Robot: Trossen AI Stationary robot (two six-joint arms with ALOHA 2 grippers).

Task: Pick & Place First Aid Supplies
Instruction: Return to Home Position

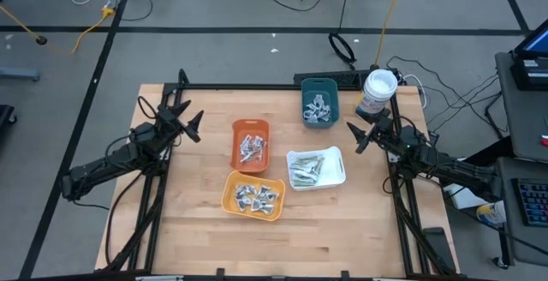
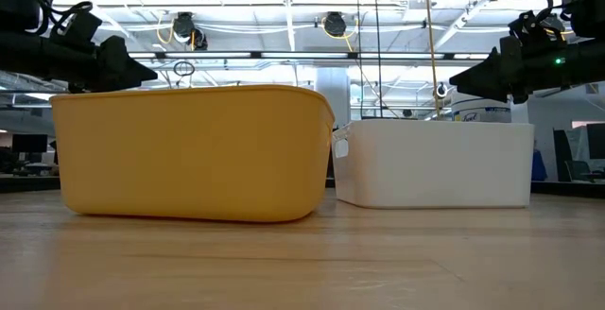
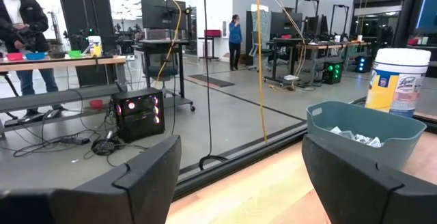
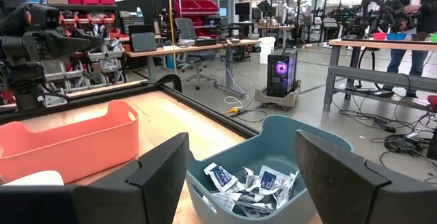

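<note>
**Sachets** (image 1: 251, 148): you have three lots, silvery-white with blue marks. One lies in the orange tray (image 1: 250, 124) at mid-tabletop. One lies in the yellow tray (image 1: 227, 195) just in front of it. One lies in the teal tray (image 1: 319, 82) near the back edge.

**Strips** (image 1: 304, 171): pale green-white, heaped in the white tray (image 1: 336, 165), just right of the yellow tray.

**Left gripper** (image 1: 193, 123): your left arm lies folded low along the left side of the tabletop (image 1: 197, 238). The gripper points inward toward the orange tray, well apart from it. Its fingers (image 3: 147, 176) stand wide and hold nothing. Beyond the right finger, far across the tabletop, its wrist view shows the teal tray with its sachets, and the tub (image 3: 399, 80) behind that tray.

**Right gripper** (image 1: 356, 137): your right arm lies folded the same way along the right side. The gripper points inward, near the teal tray's front corner and behind the white tray. Its fingers (image 4: 341, 176) stand wide and hold nothing. The teal tray's sachets lie just beyond the gap between them, near but apart. The orange tray stands farther off.

**Height**: in the low view each gripper hangs above rim level, the left over the yellow tray's side, the right over the white tray's side, touching neither.

**Room**: a person (image 3: 17, 26) stands at a bench beyond the tabletop.
</note>
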